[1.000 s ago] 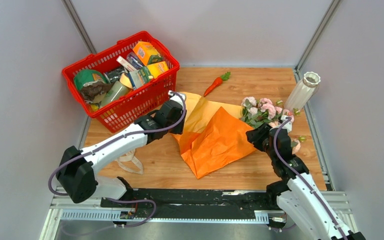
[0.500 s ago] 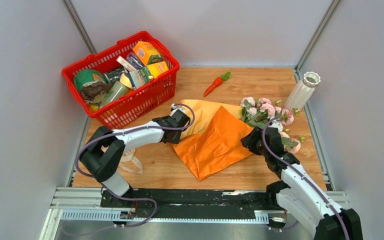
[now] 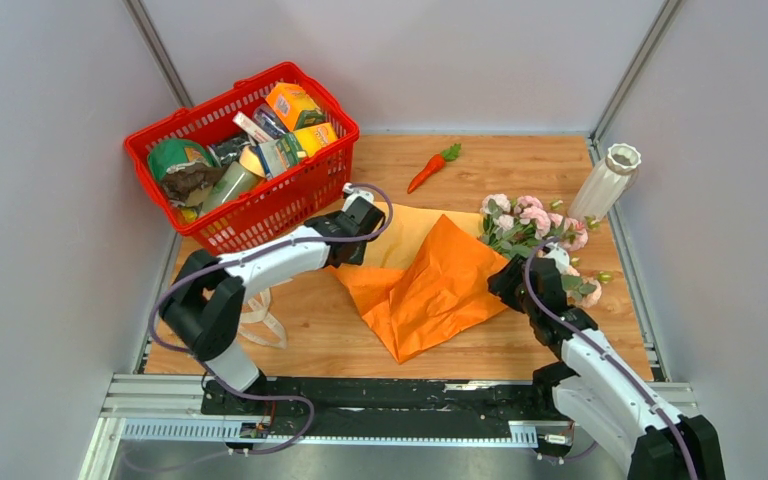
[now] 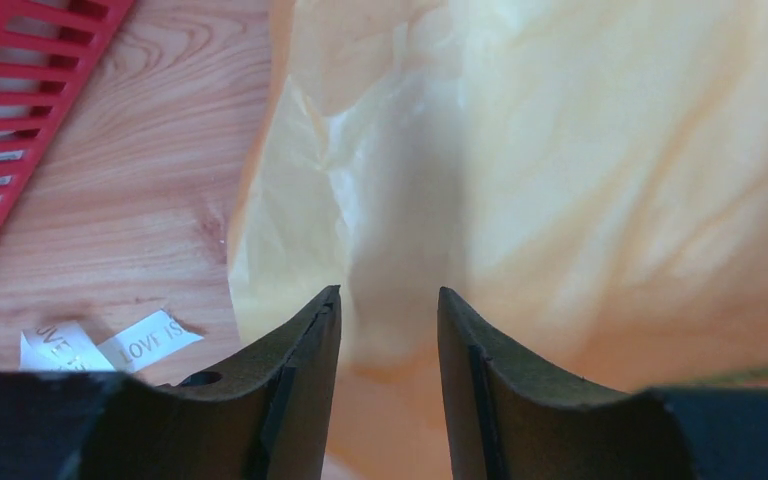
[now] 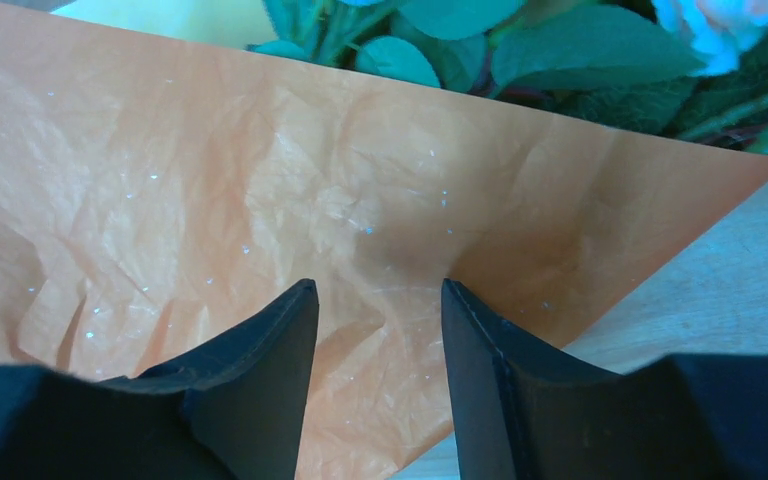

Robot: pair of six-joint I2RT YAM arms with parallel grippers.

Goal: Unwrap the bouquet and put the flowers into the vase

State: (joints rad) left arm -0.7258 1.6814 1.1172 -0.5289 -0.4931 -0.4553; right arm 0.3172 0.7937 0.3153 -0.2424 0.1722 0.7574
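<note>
Left end effector [image 4: 389, 292] sits low over the yellow inside of the wrapping paper [image 3: 440, 290], jaws parted, nothing pinched. Right end effector [image 5: 378, 283] is also released, over the orange flap by the flowers [image 3: 525, 222]. Paper lies loose on the table [image 3: 520, 160], blooms near the upright vase [image 3: 608, 182]. 2 arms on opposite sides: likely to peel the paper off the stems.

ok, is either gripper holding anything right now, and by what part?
Nothing is held. The left gripper has its jaws apart over the wrap, yellow side; the right gripper likewise over the orange side. No paper sits between either pair.
</note>
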